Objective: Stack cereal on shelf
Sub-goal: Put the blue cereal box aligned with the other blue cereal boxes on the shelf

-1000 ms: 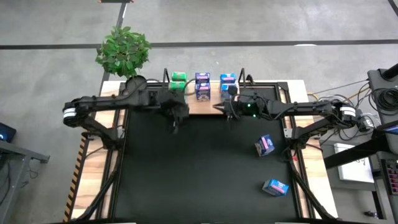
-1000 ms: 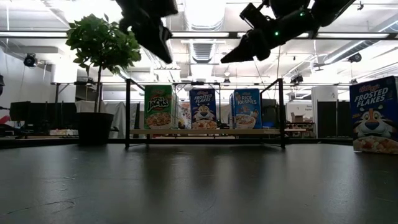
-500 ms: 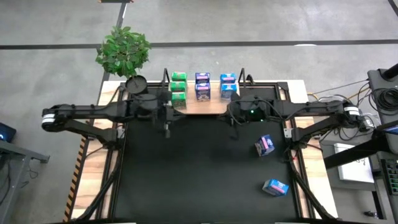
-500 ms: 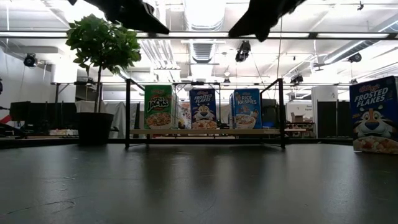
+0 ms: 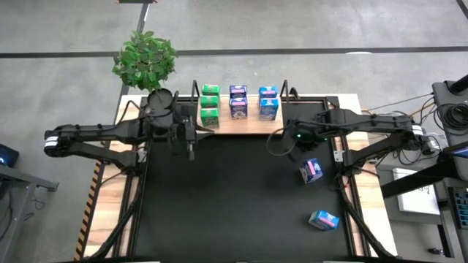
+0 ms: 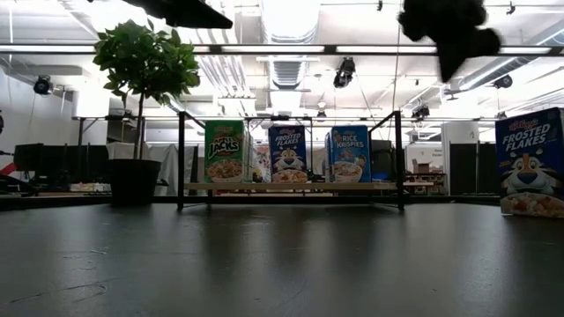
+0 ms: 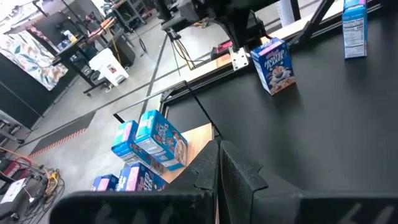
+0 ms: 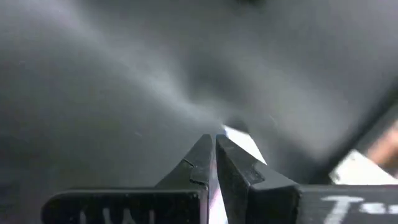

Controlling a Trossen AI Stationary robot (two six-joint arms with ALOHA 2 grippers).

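Observation:
The shelf [image 5: 241, 126] stands at the table's far edge, its wood board between black uprights. Green [image 5: 209, 115], purple [image 5: 238, 108] and blue [image 5: 268, 108] cereal cartons stand on it in rows. Two more cartons rest on the black mat at the right: one [image 5: 312, 170] in mid-table, one [image 5: 324, 219] nearer the front. My left gripper [image 5: 191, 148] is shut and holds nothing, raised near the shelf's left end. My right gripper [image 5: 291, 146], also shut with nothing in it, points down above the mat just short of the mid-table carton.
A potted plant [image 5: 145, 60] stands on the table's far left corner. Black frame rails [image 5: 136, 191] run along both side edges of the mat. In the low view, both grippers [image 6: 220, 23] [image 6: 451, 63] hang high above the mat in front of the shelf [image 6: 291, 186].
My left gripper has risen and tipped up closer to level. My right gripper has left the shelf's right end, gone toward the right and near edges, rolled, and tipped from nearly level to pointing down. Both stayed shut.

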